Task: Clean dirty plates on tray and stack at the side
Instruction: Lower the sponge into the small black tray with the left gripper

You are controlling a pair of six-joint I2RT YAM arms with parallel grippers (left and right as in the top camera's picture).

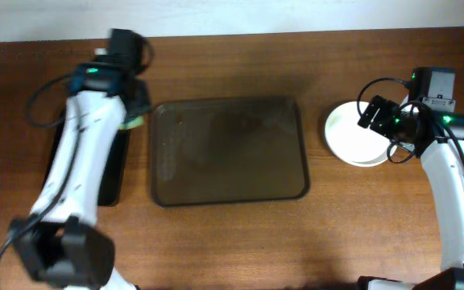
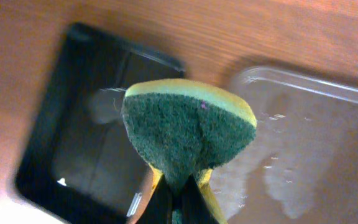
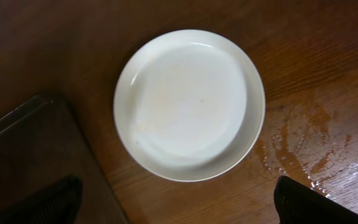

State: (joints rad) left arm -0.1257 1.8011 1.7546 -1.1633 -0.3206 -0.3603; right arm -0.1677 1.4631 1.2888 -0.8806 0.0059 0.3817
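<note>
The brown tray (image 1: 229, 151) lies in the middle of the table with no plates on it; its wet corner shows in the left wrist view (image 2: 309, 143). The white plates (image 1: 353, 135) sit stacked on the table to the tray's right, also seen in the right wrist view (image 3: 190, 102). My right gripper (image 1: 375, 114) is open and empty, hovering over the stack's right edge. My left gripper (image 2: 180, 202) is shut on a green and yellow sponge (image 2: 188, 134), held over the gap between the black tray and the brown tray; the sponge shows in the overhead view (image 1: 133, 121).
A black rectangular tray (image 1: 111, 173) lies left of the brown tray, also in the left wrist view (image 2: 79, 130). Water is spilled on the wood right of the plates (image 3: 319, 155). The brown tray's corner shows in the right wrist view (image 3: 36, 155).
</note>
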